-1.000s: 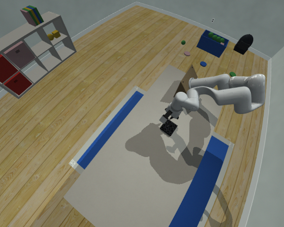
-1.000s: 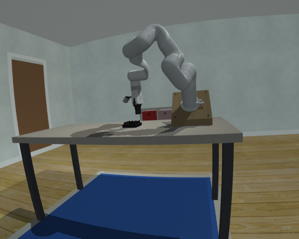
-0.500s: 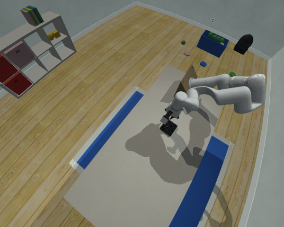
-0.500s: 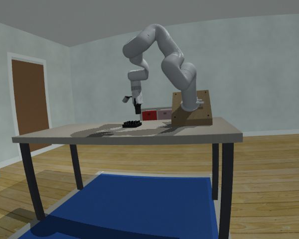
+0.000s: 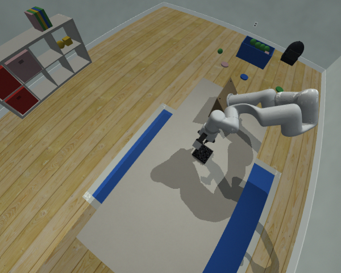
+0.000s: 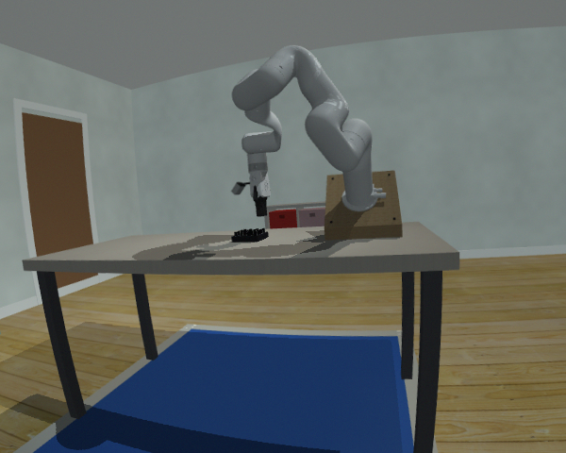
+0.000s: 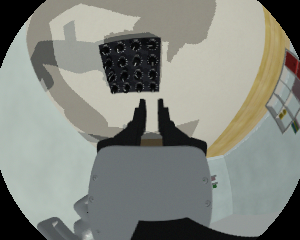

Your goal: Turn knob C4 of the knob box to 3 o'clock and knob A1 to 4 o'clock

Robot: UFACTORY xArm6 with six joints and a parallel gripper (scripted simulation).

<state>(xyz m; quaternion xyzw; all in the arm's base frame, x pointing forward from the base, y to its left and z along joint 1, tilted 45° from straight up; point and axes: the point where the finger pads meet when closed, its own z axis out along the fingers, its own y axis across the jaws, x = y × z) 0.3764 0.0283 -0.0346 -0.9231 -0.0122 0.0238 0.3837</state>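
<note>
The black knob box [image 5: 202, 154] stands on the grey table, also seen in the side view [image 6: 249, 235] and in the wrist view [image 7: 132, 66]. Its knobs are dark and too small here to read their names. My gripper [image 7: 151, 106] points straight down and hangs well above the box, over its near edge, touching nothing. Its fingers stand a narrow gap apart with nothing between them. The gripper also shows in the overhead view [image 5: 202, 141] and the side view [image 6: 259, 210].
The arm's wooden mount [image 6: 362, 207] stands on the table behind the box. A blue mat [image 5: 132, 152] lies on the floor beside the table, another [image 5: 241, 217] on the other side. A shelf unit [image 5: 32, 61] stands far off.
</note>
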